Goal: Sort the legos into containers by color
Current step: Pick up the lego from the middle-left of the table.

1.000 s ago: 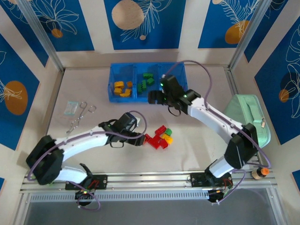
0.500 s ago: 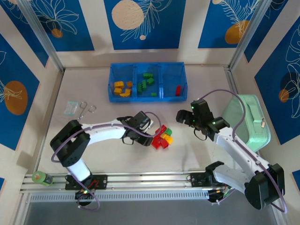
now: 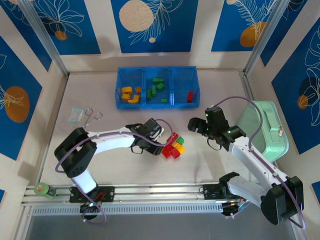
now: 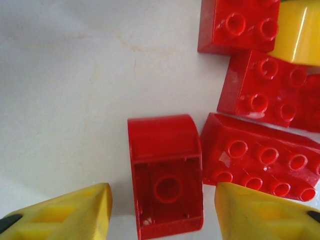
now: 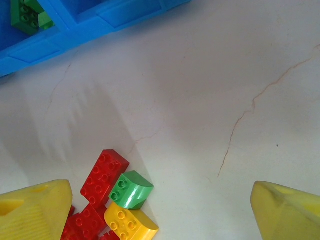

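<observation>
Off to the sides I see a mint-green case at the right edge of the desk. A small clear packet and some metal loops lie at the left, and a green roll sits by the left arm's base. All of them lie well apart from the loose legos. What crowds me is the pile itself. A long red brick lies just beside the flipped red brick.

From above I get the whole blue tray. Orange pieces are in its left box, green ones in the middle and a red one in the right. The left wrist camera gives me the small stuff (studs, and the hollow belly of that flipped brick). The right wrist camera shows a green brick and a yellow brick at the pile's edge.

My left end effector is spread, with one yellow finger on each side of the flipped red brick. A thin strip of desk shows on both sides, so it is not pinching. My right end effector is spread wide over bare desk and holds nothing. The pile sits near one of its fingers, and the tray is farther ahead.
</observation>
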